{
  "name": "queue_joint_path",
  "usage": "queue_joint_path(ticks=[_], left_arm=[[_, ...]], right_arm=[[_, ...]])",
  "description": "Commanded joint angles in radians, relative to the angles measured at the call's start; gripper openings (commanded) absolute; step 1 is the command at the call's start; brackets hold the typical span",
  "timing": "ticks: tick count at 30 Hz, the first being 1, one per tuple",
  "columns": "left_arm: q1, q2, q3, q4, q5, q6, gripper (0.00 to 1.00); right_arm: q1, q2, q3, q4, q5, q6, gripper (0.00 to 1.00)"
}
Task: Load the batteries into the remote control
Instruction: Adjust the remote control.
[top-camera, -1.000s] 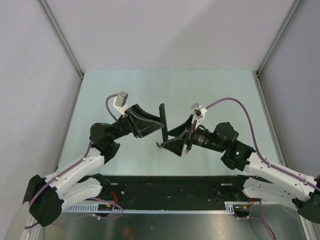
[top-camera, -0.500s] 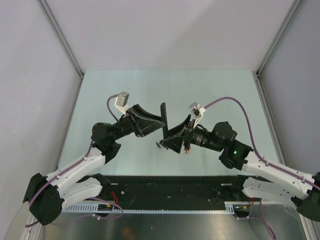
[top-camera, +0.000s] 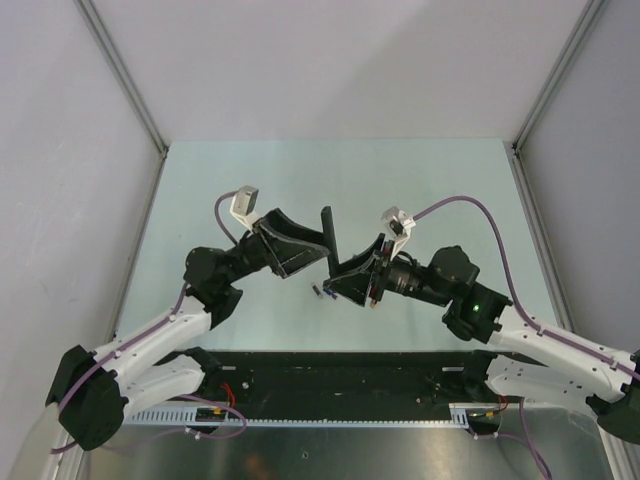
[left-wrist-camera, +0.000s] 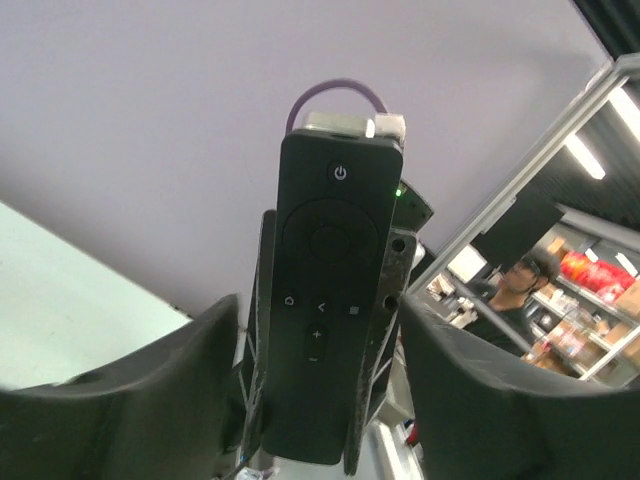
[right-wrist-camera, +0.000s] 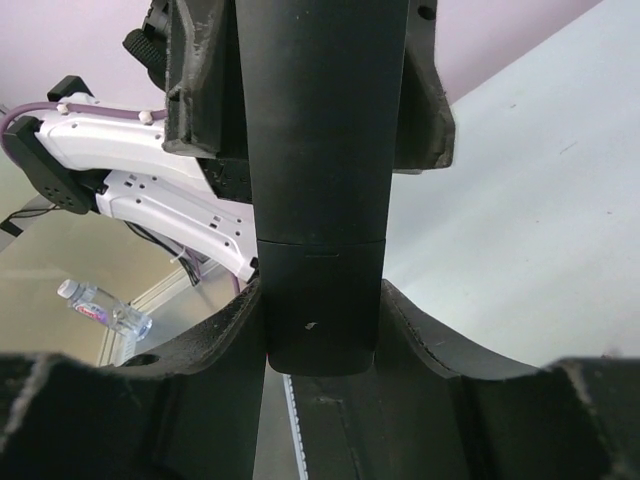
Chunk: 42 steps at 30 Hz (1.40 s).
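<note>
The remote control (top-camera: 326, 243) is a slim black bar held upright above the table between both arms. In the right wrist view its plain back (right-wrist-camera: 320, 150) faces me, and my right gripper (right-wrist-camera: 320, 300) is shut on its lower end, both fingers pressed against its sides. In the left wrist view its button face (left-wrist-camera: 325, 300) shows. My left gripper (left-wrist-camera: 318, 310) stands open around it, with gaps between its fingers (left-wrist-camera: 160, 400) and the remote. Two tiny batteries lie on the table just below the grippers. Whether any battery sits inside the remote is hidden.
The pale green table (top-camera: 400, 180) is bounded by grey walls and metal frame posts (top-camera: 120, 75). A black strip (top-camera: 340, 385) runs along the near edge between the arm bases. A water bottle (right-wrist-camera: 100, 305) shows off the table.
My right gripper's jaws have closed in from wide open onto the remote's lower end. My left gripper's jaws have spread apart off the remote. The remote has stayed nearly in place.
</note>
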Motion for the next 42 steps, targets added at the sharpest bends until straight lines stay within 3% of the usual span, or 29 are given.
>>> queue_joint_path(ticks=[1, 2, 5, 9, 11, 15, 19, 25, 34, 42], left_arm=[[-0.001, -0.014, -0.003, 0.042, -0.004, 0.011, 0.78], [-0.003, -0.014, -0.005, 0.041, -0.005, 0.017, 0.86], [-0.001, -0.022, -0.008, 0.043, -0.008, 0.033, 0.92], [0.005, -0.034, -0.016, 0.034, -0.025, 0.074, 0.93], [0.012, -0.055, -0.023, -0.009, -0.042, 0.106, 0.94], [0.013, -0.108, 0.016, -0.248, -0.125, 0.24, 0.98], [-0.012, -0.117, 0.062, -0.441, -0.2, 0.32, 0.98], [-0.096, -0.123, 0.115, -0.586, -0.349, 0.421, 0.93], [-0.153, -0.054, 0.187, -0.767, -0.459, 0.487, 0.7], [-0.19, -0.017, 0.175, -0.772, -0.487, 0.461, 0.61]], right_arm=[[0.01, -0.037, 0.042, 0.003, 0.031, -0.032, 0.38], [0.013, -0.041, 0.042, 0.0, 0.031, -0.033, 0.37], [0.019, -0.052, 0.042, -0.01, 0.034, -0.038, 0.32], [0.039, -0.05, 0.082, -0.15, 0.127, -0.081, 0.28], [0.064, -0.038, 0.139, -0.227, 0.26, -0.118, 0.28], [0.111, -0.003, 0.215, -0.472, 0.465, -0.168, 0.28], [0.165, 0.032, 0.246, -0.543, 0.601, -0.167, 0.27], [0.24, 0.098, 0.275, -0.605, 0.764, -0.17, 0.27], [0.263, 0.121, 0.28, -0.57, 0.783, -0.152, 0.26], [0.286, 0.143, 0.28, -0.527, 0.778, -0.15, 0.25]])
